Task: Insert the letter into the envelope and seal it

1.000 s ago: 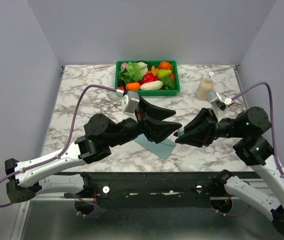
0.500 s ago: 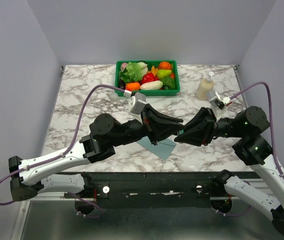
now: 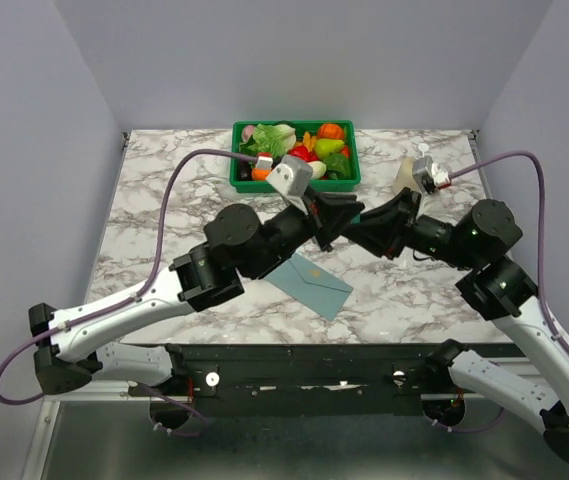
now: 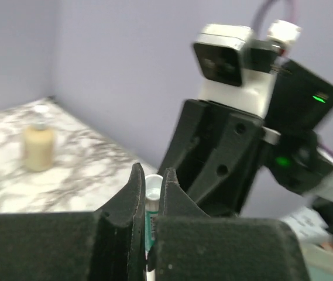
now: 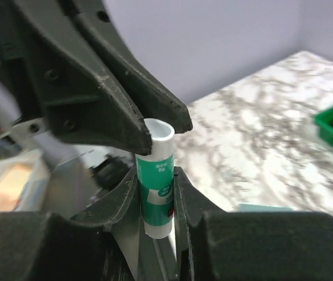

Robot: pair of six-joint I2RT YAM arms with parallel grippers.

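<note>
Two arms moved back from over envelope point(image 3: 311, 283), met mid-air; left hand point(image 4: 151, 175) narrowed from wide onto cap point(image 5: 159, 132) of glue stick point(image 5: 157, 170) gripped by right hand point(image 5: 156, 190). Envelope lay flat on desk point(image 3: 164, 190); letter unseen, probably inside. Sealing next.

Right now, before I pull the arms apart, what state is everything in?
glue stick: upright, capped, gripped by both arms.
left fingers: shut on the cap.
right fingers: shut on the glue stick.
envelope: lying flat, untouched.
basket: full of toy produce.
bottle: upright.
</note>
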